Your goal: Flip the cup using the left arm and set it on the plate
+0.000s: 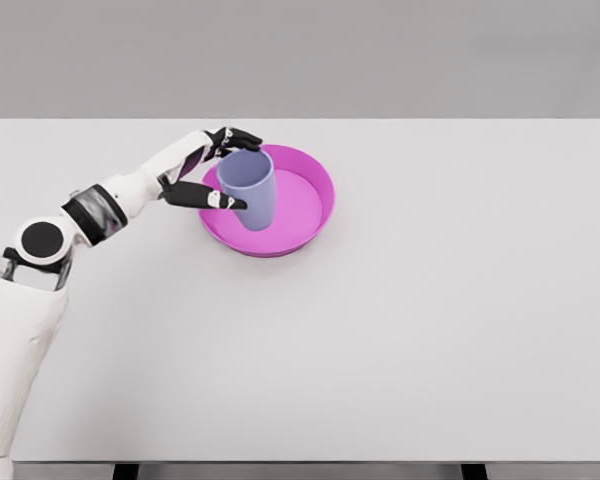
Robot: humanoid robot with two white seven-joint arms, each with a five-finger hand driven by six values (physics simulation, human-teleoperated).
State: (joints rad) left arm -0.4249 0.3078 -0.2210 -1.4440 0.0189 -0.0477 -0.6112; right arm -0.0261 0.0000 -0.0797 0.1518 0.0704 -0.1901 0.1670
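A: Where is the cup (248, 188) seen?
B: Upright, mouth up, in the plate (310, 205).
A: Left hand (212, 168)?
B: Wrapped around the cup; thumb in front, fingers behind the rim.

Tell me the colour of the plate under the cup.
Magenta pink plate, clearest in the head view.

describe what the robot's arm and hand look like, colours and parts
Only the left arm shows. Its shells are smooth white, with a wide white upper segment at the lower left, a round black joint cap ringed in white, and a dark grey band on the forearm. The left hand mixes white plates with black fingers. No loose cables or markings are visible.
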